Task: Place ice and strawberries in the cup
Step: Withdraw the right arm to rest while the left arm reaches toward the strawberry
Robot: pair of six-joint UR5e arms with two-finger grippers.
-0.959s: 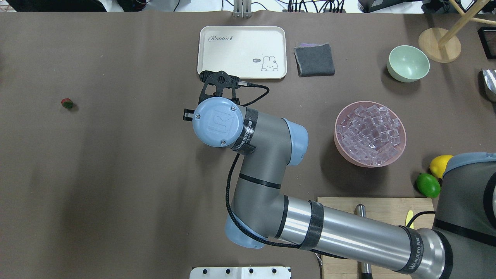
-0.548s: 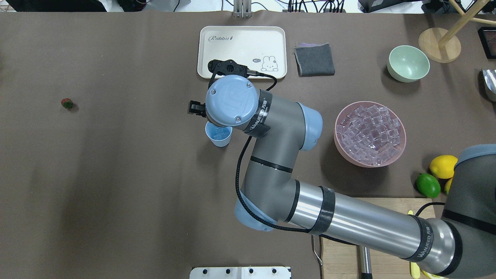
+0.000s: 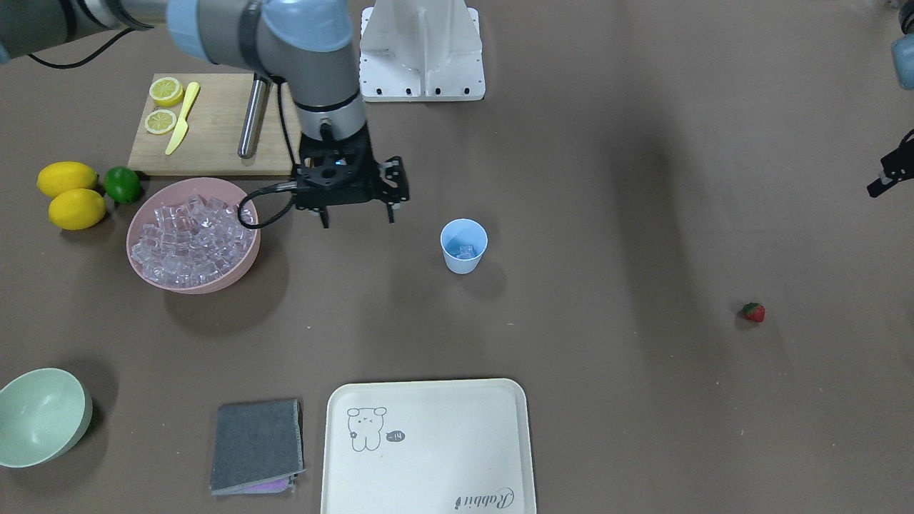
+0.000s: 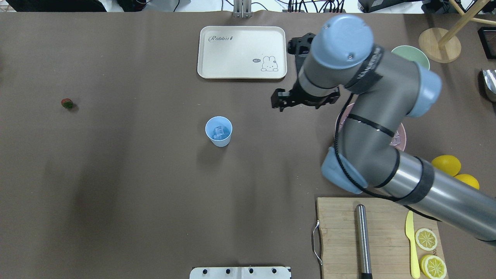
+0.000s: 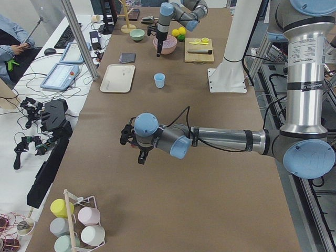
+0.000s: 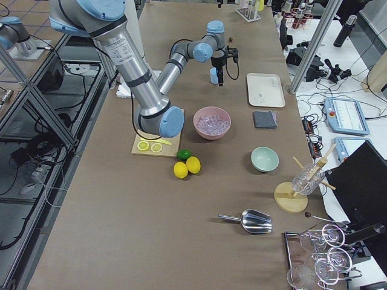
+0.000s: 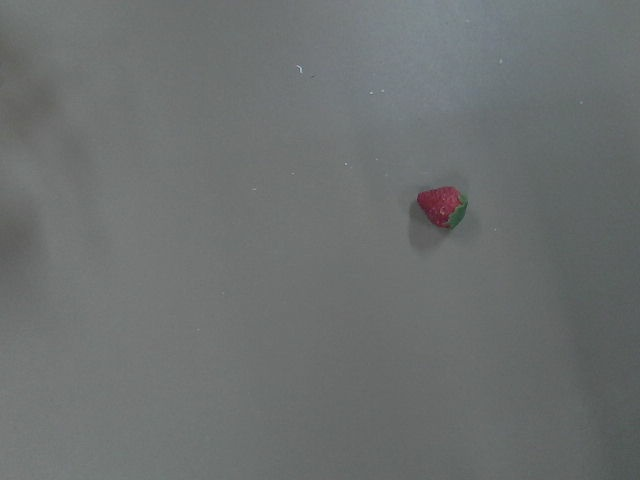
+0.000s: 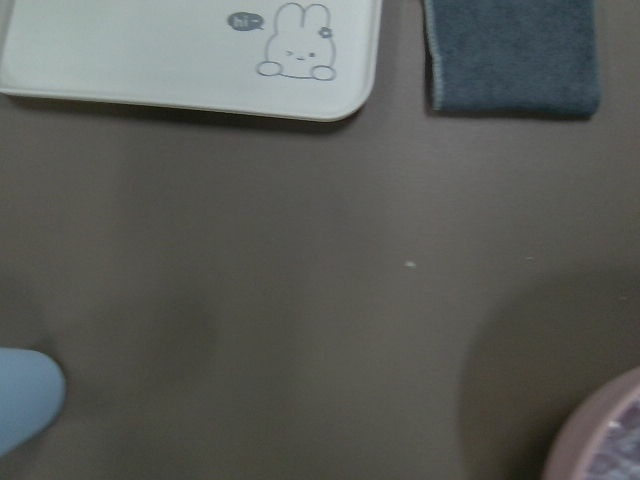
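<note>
The light-blue cup (image 4: pixel 219 131) stands upright mid-table with a few ice cubes (image 3: pixel 465 250) in it. It also shows in the front view (image 3: pixel 463 246) and at the lower left edge of the right wrist view (image 8: pixel 25 395). My right gripper (image 3: pixel 357 220) is open and empty, hanging between the cup and the pink bowl (image 3: pixel 193 235) heaped with ice. The strawberry (image 4: pixel 67 103) lies alone far to my left; the left wrist view (image 7: pixel 441 207) looks down on it. My left gripper (image 5: pixel 130 143) hovers above that area; it is open.
A cream rabbit tray (image 4: pixel 242 52) and grey cloth (image 3: pixel 257 446) lie at the far edge, a pale green bowl (image 3: pixel 39 417) beyond the pink bowl. Two lemons (image 3: pixel 68 193) and a lime (image 3: pixel 123 184) sit near a cutting board (image 4: pixel 374 236) with lemon slices, a knife and a steel rod.
My right arm has swung from above the cup to the right, toward the pink bowl. The cup, partly hidden before, now shows with ice in it. The strawberry has not moved.
</note>
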